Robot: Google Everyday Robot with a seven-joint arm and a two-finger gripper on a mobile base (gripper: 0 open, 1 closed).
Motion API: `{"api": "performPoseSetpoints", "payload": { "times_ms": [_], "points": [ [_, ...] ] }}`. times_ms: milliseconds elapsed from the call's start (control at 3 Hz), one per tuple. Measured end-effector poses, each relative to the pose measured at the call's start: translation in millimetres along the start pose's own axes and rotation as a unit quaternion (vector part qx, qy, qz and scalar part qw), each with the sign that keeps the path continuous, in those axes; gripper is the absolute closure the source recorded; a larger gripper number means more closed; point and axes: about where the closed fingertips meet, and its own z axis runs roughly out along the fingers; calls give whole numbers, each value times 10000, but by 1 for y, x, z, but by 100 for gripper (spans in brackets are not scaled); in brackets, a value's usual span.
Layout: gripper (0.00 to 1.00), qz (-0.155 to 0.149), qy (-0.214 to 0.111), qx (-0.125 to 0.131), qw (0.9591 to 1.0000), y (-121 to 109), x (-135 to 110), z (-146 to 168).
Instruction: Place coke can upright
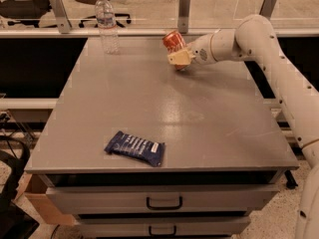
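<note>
The coke can is a small red-orange can with a silver end. It is held tilted, its top leaning to the upper left, just above the far middle of the grey table. My gripper reaches in from the right on a white arm and is shut on the can, its tan fingers clasping the can's lower part. The can's bottom is partly visible below the fingers.
A clear plastic water bottle stands upright at the far left of the table. A dark blue snack packet lies near the front edge. A railing with metal posts runs behind the table. Drawers sit below the front edge.
</note>
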Motion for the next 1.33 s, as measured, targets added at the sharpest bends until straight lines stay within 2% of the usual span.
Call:
{"api": "performPoseSetpoints", "payload": {
  "times_ms": [333,667,1000,1333],
  "points": [
    [100,252,-358,-87,9990,-5,-5,1],
    [100,512,-798,-153,9954,-12,-18,2],
    [100,630,-1069,-154,9922,-15,-26,-1],
    [100,569,-1169,-121,9914,-15,-32,-8]
  ]
}}
